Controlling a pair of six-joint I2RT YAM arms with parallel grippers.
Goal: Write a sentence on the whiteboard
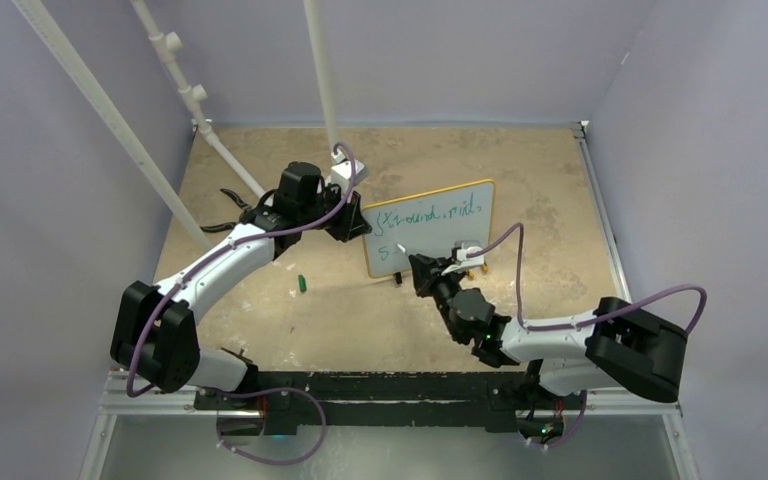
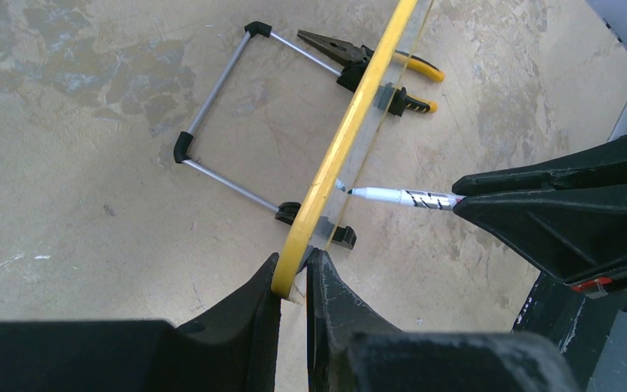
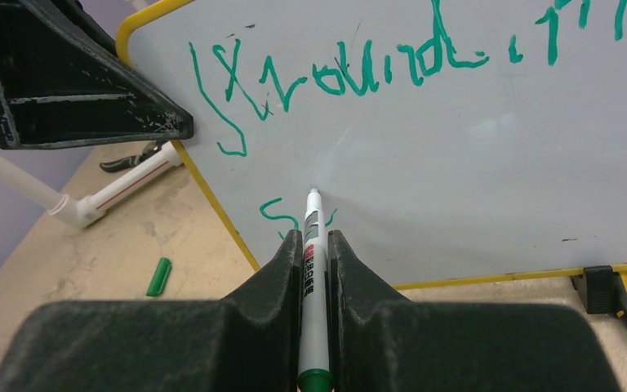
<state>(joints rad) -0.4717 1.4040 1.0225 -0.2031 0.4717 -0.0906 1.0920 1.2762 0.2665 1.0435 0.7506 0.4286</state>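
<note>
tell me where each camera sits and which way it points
Top external: above and behind, looking down at the table; left arm and right arm show, whiteboard between them.
Left wrist: on the left arm, looking along the whiteboard's yellow edge toward the pliers; left hand shut on that edge.
Right wrist: on the right arm, facing the green sentence; right hand shut on the marker.
Shared: both wrist views show the marker at the whiteboard.
</note>
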